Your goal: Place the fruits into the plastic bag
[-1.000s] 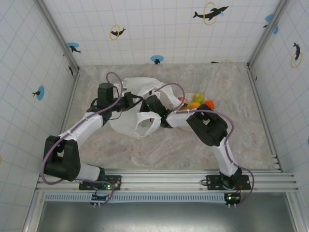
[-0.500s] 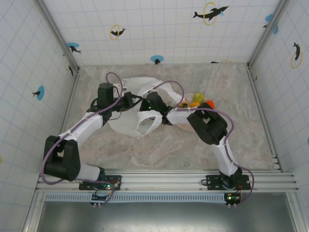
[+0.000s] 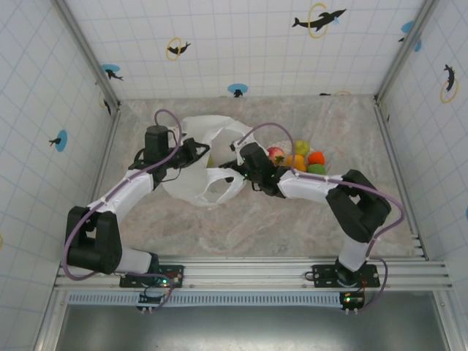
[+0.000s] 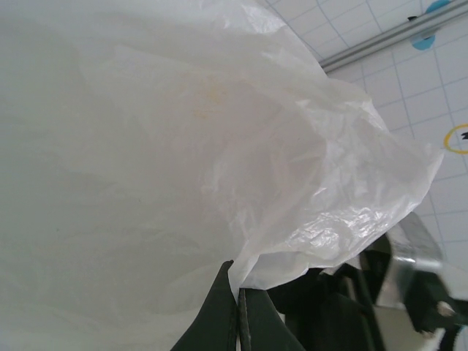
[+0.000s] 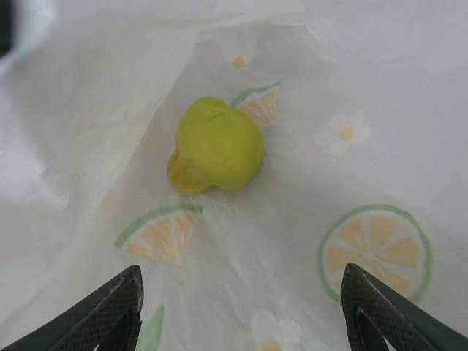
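The white plastic bag (image 3: 191,183) lies left of centre, its mouth facing right. My left gripper (image 3: 196,148) is shut on the bag's upper rim (image 4: 272,272), holding it up. My right gripper (image 3: 235,161) is at the mouth, open and holding nothing (image 5: 241,314). Ahead of it a yellow-green fruit (image 5: 217,145) rests on the bag's inner wall (image 5: 351,88), which is printed with lemon slices. More fruits sit on the plate to the right: a red one (image 3: 276,153), a yellow-green one (image 3: 301,147), an orange one (image 3: 295,161), a red-orange one (image 3: 316,157) and a green one (image 3: 317,169).
The pale plate (image 3: 285,145) lies just right of the bag, partly under my right forearm (image 3: 307,186). Tiled walls enclose the marble table (image 3: 256,219) on three sides. Open tabletop lies in front of the bag and plate.
My right arm's elbow has swung out to the right and its gripper has backed slightly out of the bag. The fruits on the plate are now uncovered. The left gripper has shifted slightly left with the rim.
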You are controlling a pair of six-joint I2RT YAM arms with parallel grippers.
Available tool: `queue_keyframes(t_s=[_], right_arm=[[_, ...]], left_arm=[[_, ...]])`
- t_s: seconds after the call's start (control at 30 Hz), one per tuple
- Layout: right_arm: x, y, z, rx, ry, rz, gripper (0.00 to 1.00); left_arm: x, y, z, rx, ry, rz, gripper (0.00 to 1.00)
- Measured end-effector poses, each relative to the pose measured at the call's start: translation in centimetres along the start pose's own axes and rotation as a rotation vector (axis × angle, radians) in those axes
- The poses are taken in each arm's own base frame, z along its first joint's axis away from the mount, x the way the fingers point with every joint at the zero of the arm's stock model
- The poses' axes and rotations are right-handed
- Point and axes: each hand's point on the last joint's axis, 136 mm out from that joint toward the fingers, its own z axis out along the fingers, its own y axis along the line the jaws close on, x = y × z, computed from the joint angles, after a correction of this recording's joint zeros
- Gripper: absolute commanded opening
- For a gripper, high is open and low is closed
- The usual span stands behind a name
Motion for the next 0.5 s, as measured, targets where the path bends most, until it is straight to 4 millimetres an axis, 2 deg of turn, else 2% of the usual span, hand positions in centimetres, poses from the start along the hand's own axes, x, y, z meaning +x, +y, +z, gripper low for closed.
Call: queue_keyframes(t_s=[0.1, 0.4, 0.5], right_arm=[[0.4, -0.1, -0.9, 0.008, 0.035, -0.093, 0.72], [4.5, -1.3, -2.9, -0.015, 0.292, -0.330, 0.73], [5.1, -1.8, -4.3, -0.026, 0.339, -0.361, 0.73]], left_arm=[[0.1, 0.2, 0.0, -0.009, 0.003, 0.001, 0.00], [0.5, 0.9, 0.2, -0.028, 0.017, -0.003, 0.00], [0.4, 0.9, 0.2, -0.028, 0.016, -0.002, 0.00]])
